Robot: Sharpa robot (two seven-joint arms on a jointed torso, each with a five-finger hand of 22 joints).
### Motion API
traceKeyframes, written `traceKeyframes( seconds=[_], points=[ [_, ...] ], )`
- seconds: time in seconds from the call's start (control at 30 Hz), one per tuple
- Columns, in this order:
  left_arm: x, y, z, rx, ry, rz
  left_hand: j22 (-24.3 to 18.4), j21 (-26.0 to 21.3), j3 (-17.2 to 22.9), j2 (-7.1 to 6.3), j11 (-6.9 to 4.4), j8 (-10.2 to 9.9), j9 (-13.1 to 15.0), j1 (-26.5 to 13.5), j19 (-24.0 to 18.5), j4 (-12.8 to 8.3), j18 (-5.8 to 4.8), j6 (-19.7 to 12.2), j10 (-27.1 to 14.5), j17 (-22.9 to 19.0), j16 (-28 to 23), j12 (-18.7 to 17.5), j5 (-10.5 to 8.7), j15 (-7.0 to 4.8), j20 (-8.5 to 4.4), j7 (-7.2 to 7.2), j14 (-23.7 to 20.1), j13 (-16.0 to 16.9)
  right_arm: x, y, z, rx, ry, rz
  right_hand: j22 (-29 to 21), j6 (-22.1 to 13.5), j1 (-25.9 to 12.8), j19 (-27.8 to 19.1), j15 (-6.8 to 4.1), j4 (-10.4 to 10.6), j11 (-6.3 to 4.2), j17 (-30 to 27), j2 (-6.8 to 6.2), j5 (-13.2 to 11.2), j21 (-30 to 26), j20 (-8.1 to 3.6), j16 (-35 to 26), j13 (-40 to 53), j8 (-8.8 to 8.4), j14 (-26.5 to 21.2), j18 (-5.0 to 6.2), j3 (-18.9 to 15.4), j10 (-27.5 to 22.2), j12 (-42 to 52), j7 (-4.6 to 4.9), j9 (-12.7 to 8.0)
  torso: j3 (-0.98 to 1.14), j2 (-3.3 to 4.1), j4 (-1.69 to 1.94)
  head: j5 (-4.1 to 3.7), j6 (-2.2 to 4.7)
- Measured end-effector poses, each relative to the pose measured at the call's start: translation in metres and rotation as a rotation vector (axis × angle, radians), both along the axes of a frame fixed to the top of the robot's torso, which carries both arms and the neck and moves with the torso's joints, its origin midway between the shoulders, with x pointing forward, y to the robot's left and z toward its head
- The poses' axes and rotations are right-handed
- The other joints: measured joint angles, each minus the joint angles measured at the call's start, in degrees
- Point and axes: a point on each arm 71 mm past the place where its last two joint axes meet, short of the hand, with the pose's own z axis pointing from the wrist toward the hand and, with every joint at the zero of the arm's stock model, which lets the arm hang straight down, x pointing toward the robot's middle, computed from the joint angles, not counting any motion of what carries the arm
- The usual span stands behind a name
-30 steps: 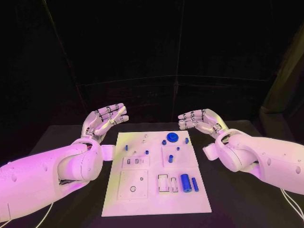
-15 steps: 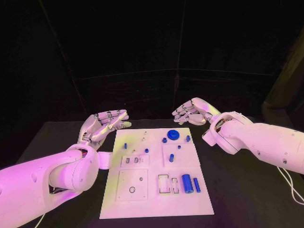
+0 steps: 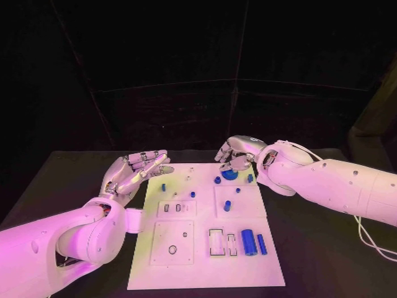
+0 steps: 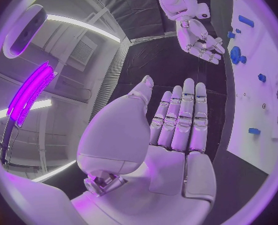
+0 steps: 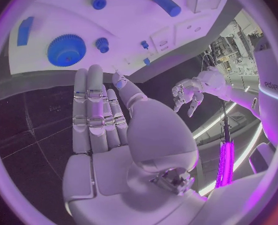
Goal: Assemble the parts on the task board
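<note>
Head view: the white rectangular task board (image 3: 208, 248) lies mid-table, long axis running 12 to 6 o'clock. The right hand (image 3: 237, 154) hangs over the board's 12 o'clock end, fingers apart and pointing down, holding nothing; directly beneath it sits the blue toothed gear wheel (image 3: 229, 175). Judgement: the hand is placed there to come down on the gear, the likely first pick. The right wrist view supports this: the flat, extended fingers (image 5: 96, 110) point at the gear wheel (image 5: 66, 49), with clear space between them, so no contact yet. Near the gear stand small blue pegs, e.g. one short blue peg (image 3: 249, 178) at its 3 o'clock. The left hand (image 3: 134, 169) is open, palm facing sideways, fingers straight and empty, parked off the board's 9 o'clock edge at the far end, probably kept clear so that it does not block the right arm. The left wrist view confirms an empty palm (image 4: 176, 135) with the board's edge beside it. At the board's 5 o'clock corner lie a fat blue cylinder (image 3: 249, 241) and a thin blue rod (image 3: 262, 244), side by side and untouched, next to empty rectangular slots. Assembly looks barely begun. Risk, as I judge it: the neighbouring pegs crowd the approach to the gear.
</note>
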Motion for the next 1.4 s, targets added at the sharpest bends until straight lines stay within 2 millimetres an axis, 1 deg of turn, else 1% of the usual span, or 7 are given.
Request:
traceKeyframes(
  seconds=[0.1,0.37,0.57,1.03,1.07,1.23,1.4],
  points=[
    [0.000,0.000,0.000,-0.002,0.000,-0.004,0.00,0.00,0.00,0.02,0.00,0.00,0.00,-0.02,0.00,0.00,0.00,0.00,0.00,0.02,0.00,0.00,0.00,0.00,0.00,0.00,0.00,0.00,0.001,0.002,-0.002,-0.061,-0.005,0.002,2.01,-0.38,-0.53,0.50,0.00,0.16,0.41,4.10,-0.54,-0.14,3.51,0.10,7.44,0.00,0.00,0.00,0.00,0.16,-1.00,0.00,-0.38,0.00,-0.05,0.49,0.22,-0.40,-0.04],
    [0.002,0.000,-0.001,-0.003,0.003,-0.012,-0.20,-0.31,-0.16,0.22,0.00,-0.24,0.00,-0.22,0.20,-0.16,-0.02,0.00,0.00,0.07,-0.34,-0.42,0.00,0.00,0.19,0.00,0.00,0.00,0.001,0.009,-0.006,-0.166,0.007,0.020,6.68,-1.28,-0.63,0.19,0.00,0.13,0.19,15.99,-0.54,-0.88,11.23,0.55,24.20,0.07,0.00,0.00,0.00,0.50,-2.21,0.29,-0.26,0.01,-0.12,1.40,0.61,-0.83,-0.14],
    [0.003,0.000,-0.002,-0.005,0.007,-0.020,-0.34,-0.55,-0.39,0.22,0.00,-0.27,-0.05,-0.22,0.19,-0.40,-0.02,0.00,0.00,0.07,-0.61,-0.77,0.00,0.00,0.19,0.00,-0.01,0.01,0.001,0.013,-0.010,-0.215,0.033,0.028,9.37,-1.28,-0.86,-0.46,0.00,0.36,0.19,23.26,-0.32,-1.03,14.41,0.65,31.48,0.07,0.00,-0.01,0.00,0.94,-2.21,0.51,-0.26,0.01,-0.16,1.93,0.86,-0.87,0.01],
    [0.004,0.001,-0.003,-0.005,0.015,-0.025,-0.43,-0.55,-0.23,0.22,0.22,-0.51,-0.04,-0.22,0.19,-0.56,-0.03,-0.01,-0.23,0.12,-0.82,-0.92,0.00,0.00,0.19,0.00,-0.01,0.01,-0.003,0.021,-0.011,-0.244,0.047,0.055,19.53,0.08,-1.89,2.03,0.00,0.31,-0.10,33.89,0.16,-1.20,22.51,0.83,41.73,0.06,0.00,-0.01,-0.15,3.35,-0.57,0.73,-0.59,0.04,0.01,2.58,1.02,-0.74,0.14],
    [0.004,0.001,-0.003,-0.004,0.015,-0.025,-0.43,-0.55,-0.23,0.22,0.22,-0.51,-0.04,-0.22,0.19,-0.56,-0.03,-0.01,-0.22,0.12,-0.82,-0.92,0.00,0.00,0.19,0.00,-0.01,0.01,-0.003,0.021,-0.011,-0.245,0.047,0.056,20.63,0.69,-1.94,2.43,0.00,0.30,-0.14,34.85,0.85,-1.69,23.31,1.05,42.63,0.06,0.00,-0.01,-0.95,4.14,0.05,0.95,-0.58,0.08,0.04,2.61,1.02,-0.77,0.19],
    [0.004,0.001,-0.003,-0.003,0.017,-0.025,-0.49,-0.55,-0.23,0.22,0.22,-0.51,-0.04,-0.22,0.19,-0.56,-0.03,-0.01,-0.22,0.11,-1.06,-1.11,0.00,0.00,0.19,0.00,-0.01,0.01,-0.003,0.021,-0.011,-0.246,0.046,0.054,23.18,2.55,-1.64,2.84,-0.12,0.27,-0.63,36.90,2.37,-3.44,25.43,0.63,44.74,0.09,0.31,0.12,-0.94,7.15,1.72,0.94,-0.97,0.24,0.09,2.76,1.08,-0.89,0.34],
    [0.005,0.002,-0.004,-0.002,0.020,-0.025,-0.56,-0.78,-0.39,0.42,0.22,-0.72,-0.04,-0.42,0.19,-0.72,-0.04,-0.01,-0.22,0.17,-1.06,-1.15,0.00,0.00,0.19,0.00,-0.01,0.02,-0.003,0.020,-0.009,-0.247,0.038,0.051,24.66,3.48,-1.34,2.84,-0.20,0.22,-0.82,37.69,2.65,-6.60,26.58,0.63,45.81,0.09,0.31,0.20,-0.94,10.39,2.57,0.95,-1.24,0.24,0.14,2.88,1.15,-0.92,0.48]
  ],
)
